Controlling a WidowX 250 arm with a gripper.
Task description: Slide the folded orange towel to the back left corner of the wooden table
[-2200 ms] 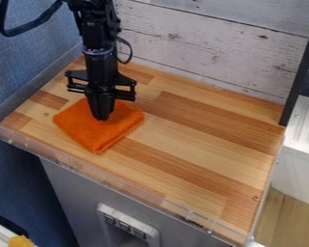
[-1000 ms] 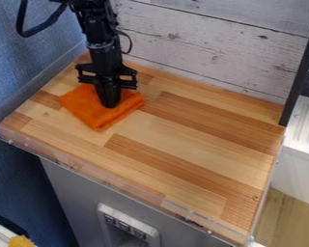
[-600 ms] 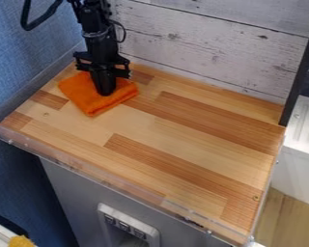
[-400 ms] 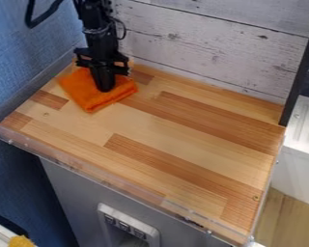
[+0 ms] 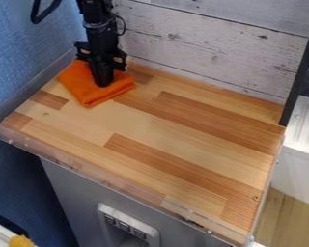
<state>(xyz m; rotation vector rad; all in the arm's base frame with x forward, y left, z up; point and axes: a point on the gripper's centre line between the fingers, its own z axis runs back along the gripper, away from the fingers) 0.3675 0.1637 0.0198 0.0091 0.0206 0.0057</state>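
Toward the back left corner of the wooden worktop, as the camera view shows it, the black gripper points downward with its tip on a folded orange cloth. Its two fingers are brought together into one narrow, dark shape, touching the upper side of the cloth. Whether a fold of the fabric is pinched between them, I cannot tell. The arm comes in from the top edge, left of the middle, and a black cable loops out beside it.

The cloth lies flat on the wood, its layers showing along the near edge. One corner points toward the front of the worktop, and part of the cloth spreads out to the right of the gripper. The far part is partly hidden behind the gripper.

Behind the worktop stands a wall of whitewashed planks, and a textured blue wall rises at the left. A clear strip runs along the front edge, above a grey panel that bears a socket unit. A dark upright post stands at the right, with a white ribbed surface beyond it. Something yellow shows at the lower left.
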